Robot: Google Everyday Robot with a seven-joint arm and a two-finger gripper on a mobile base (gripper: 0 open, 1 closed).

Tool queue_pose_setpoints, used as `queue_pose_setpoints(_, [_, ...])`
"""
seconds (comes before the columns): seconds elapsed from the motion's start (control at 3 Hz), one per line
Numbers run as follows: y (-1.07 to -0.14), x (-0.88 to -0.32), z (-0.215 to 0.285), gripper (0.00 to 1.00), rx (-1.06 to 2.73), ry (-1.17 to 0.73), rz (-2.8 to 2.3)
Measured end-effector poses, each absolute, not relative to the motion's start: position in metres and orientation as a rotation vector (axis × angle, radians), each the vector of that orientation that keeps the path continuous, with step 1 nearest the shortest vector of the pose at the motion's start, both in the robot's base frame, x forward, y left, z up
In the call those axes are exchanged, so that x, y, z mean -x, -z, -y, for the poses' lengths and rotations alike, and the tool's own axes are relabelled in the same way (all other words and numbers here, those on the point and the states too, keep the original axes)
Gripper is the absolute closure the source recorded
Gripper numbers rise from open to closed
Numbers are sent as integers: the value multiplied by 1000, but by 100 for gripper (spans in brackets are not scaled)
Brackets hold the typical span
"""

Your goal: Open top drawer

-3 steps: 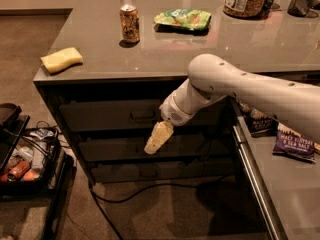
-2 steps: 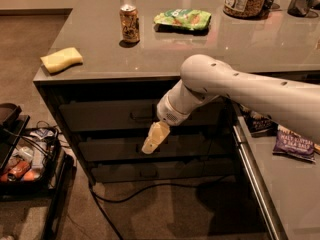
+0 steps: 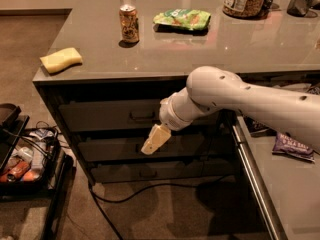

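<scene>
Gripper (image 3: 155,140), its state untellable, hangs just below the handle (image 3: 142,115) of the top drawer (image 3: 95,116).

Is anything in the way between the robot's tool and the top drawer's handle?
No, nothing I can see. The robot's cream tool hangs just below and to the right of the small dark pull handle on the wide matte grey top drawer. Only open space shows between them.

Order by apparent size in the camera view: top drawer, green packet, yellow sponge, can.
1. top drawer
2. green packet
3. yellow sponge and can, too alike to rank.
The tool hangs before the middle drawer.
</scene>
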State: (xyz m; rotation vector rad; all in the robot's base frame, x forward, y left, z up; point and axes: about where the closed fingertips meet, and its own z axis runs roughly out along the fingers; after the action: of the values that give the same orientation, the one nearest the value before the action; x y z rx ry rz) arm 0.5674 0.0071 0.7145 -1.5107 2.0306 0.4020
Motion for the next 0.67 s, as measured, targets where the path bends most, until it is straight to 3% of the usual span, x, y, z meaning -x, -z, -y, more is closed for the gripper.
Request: queue_pose_setpoints(0.67, [-700, -581, -21, 0, 1471, -407, -2052])
